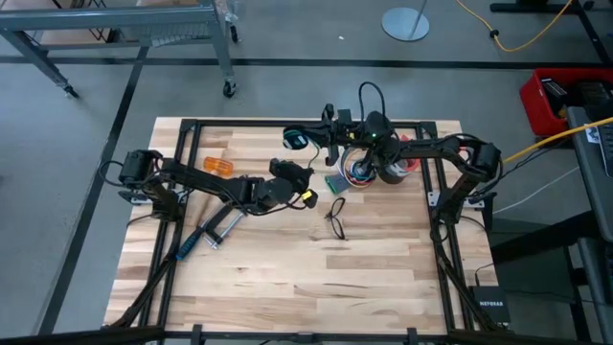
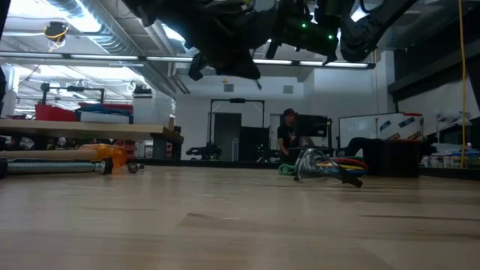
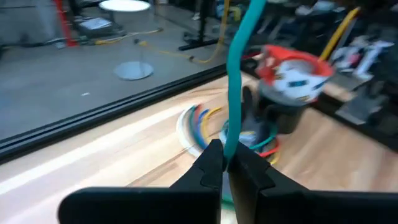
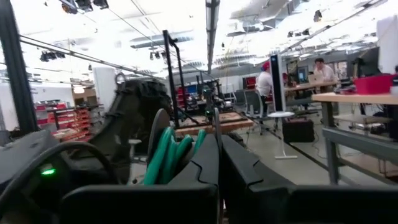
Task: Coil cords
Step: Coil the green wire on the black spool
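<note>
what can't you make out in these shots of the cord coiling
Left wrist view: the teal cord pinched in the left gripper runs off the top edge, far end unseen.
Right wrist view: the right gripper blocks the green loops; held or not, cannot tell.
Low view: top edge cuts off both arms.

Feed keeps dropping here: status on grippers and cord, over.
Left gripper shut on teal cord, above table. Right gripper shut, teal coils beside its fingers; grip unclear. Multicoloured wire bundle and dark cup close behind cord.
</note>
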Robot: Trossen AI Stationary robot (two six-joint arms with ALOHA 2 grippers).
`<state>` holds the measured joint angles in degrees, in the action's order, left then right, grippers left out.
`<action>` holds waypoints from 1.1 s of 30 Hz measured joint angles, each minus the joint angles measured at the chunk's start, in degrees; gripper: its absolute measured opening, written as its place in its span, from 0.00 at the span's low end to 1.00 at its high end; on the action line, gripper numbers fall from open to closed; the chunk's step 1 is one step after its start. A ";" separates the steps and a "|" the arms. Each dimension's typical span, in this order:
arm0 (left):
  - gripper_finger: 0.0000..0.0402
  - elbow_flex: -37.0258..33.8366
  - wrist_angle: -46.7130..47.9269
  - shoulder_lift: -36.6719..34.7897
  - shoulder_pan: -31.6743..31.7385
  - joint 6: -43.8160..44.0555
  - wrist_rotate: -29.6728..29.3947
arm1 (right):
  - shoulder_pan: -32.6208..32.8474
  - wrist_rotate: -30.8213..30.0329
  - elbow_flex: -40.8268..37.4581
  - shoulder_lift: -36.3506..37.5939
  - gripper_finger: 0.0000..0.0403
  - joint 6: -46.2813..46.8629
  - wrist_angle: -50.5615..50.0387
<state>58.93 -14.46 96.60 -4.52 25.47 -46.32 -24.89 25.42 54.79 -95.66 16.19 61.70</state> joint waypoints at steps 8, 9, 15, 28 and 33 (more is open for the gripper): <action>0.01 0.00 11.78 0.00 -0.80 6.36 -5.20 | -6.08 6.95 0.02 -0.09 0.01 2.92 -5.07; 0.00 0.00 13.19 0.00 -0.72 7.00 -5.30 | -6.61 7.95 0.02 -0.09 0.01 3.20 -5.81; 0.00 0.00 23.55 0.00 0.41 11.89 -5.47 | -8.28 14.98 0.02 -0.09 0.01 3.48 -11.63; 0.00 0.00 45.69 -5.07 1.17 26.23 -5.15 | -8.08 19.53 0.02 -0.09 0.01 -7.86 -35.29; 0.00 0.00 45.12 -7.15 1.88 25.36 -4.33 | -7.67 18.19 0.02 -0.09 0.01 -12.78 -41.62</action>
<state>58.94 30.66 89.45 -2.64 50.83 -50.65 -32.55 43.61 54.81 -95.74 3.41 20.09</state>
